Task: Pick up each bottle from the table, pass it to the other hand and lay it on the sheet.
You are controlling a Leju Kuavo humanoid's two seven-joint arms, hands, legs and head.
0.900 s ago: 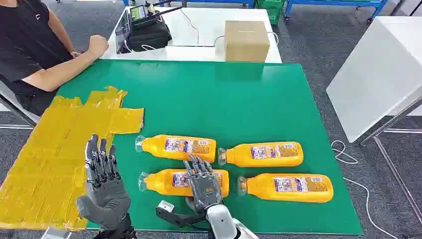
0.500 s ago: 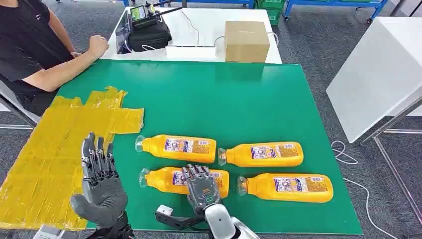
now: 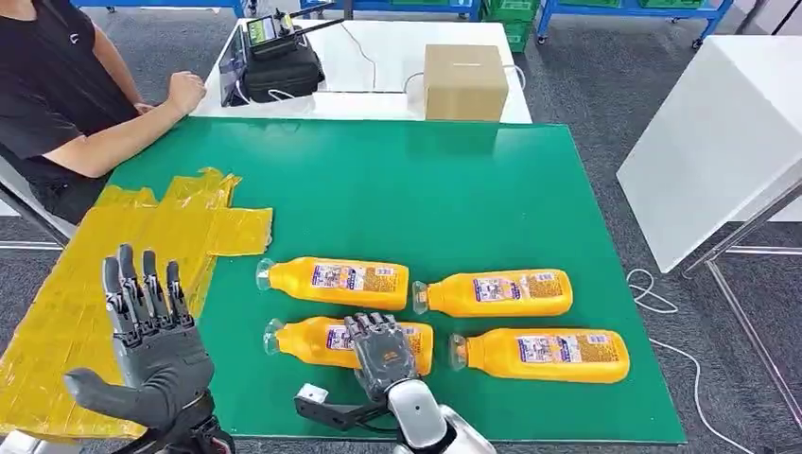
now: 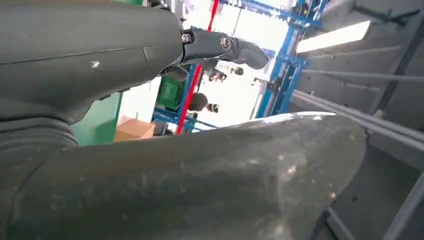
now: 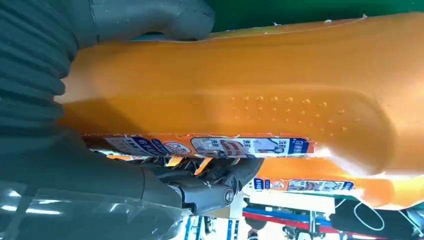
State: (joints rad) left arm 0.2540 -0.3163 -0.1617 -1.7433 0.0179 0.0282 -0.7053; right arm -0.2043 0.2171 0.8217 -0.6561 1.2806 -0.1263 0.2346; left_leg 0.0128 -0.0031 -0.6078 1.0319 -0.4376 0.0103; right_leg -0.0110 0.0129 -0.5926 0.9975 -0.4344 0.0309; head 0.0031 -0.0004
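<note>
Leftward over the yellow sheet [image 3: 85, 312] the left hand [image 3: 151, 355] was shifted, fingers spread, nothing held. The near-left bottle [image 3: 322, 342] was clasped by the right hand [image 3: 382, 355], fingers curled over it.

Cardboard box [image 3: 464, 81], black bag [image 3: 281, 68], seemingly seated person [image 3: 59, 95] beyond

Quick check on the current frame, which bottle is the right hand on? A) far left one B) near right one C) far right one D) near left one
D: the right hand lies over the near left bottle, its fingers draped across the label; the right wrist view shows the orange body between thumb and fingers. The other three bottles lie untouched, and the left hand is raised with spread fingers.
</note>
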